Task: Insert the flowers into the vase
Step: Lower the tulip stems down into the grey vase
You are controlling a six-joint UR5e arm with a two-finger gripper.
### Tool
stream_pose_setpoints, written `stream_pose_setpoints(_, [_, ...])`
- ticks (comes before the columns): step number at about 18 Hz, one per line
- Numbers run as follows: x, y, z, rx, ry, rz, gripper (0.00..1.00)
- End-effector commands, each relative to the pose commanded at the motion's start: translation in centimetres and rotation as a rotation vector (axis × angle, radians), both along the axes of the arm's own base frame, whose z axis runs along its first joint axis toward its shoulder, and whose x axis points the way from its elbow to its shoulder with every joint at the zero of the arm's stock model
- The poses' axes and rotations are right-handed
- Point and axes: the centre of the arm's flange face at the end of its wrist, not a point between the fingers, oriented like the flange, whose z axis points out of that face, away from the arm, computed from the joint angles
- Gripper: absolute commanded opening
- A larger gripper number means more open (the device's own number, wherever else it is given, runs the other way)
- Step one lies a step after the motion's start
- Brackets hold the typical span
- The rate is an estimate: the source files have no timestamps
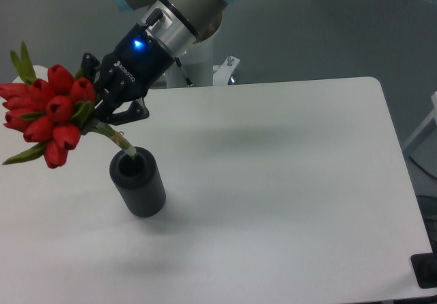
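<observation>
A white table with rounded corners is filling most of the view, and a grey floor is showing beyond its far edge. The gripper is pinching the flowers by their stems, holding the bunch tilted up and to the left above the tabletop. The stem ends are hovering above the mouth of the vase, which is standing upright on the table's left part.
</observation>
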Motion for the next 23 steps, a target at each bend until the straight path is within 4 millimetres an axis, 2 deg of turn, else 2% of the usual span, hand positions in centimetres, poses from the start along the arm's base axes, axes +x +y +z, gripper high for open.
stream_pose_setpoints(10, [-1.2, 1.2, -3.4, 0.003, 0.038, -0.044, 0.11])
stream_pose_setpoints(15, [-0.6, 0.6, -8.1, 0.0, 0.071, -0.098, 0.11])
stream_pose_setpoints(23, [-0.4, 0.5, -12.7, -0.005, 0.089, -0.15, 0.12])
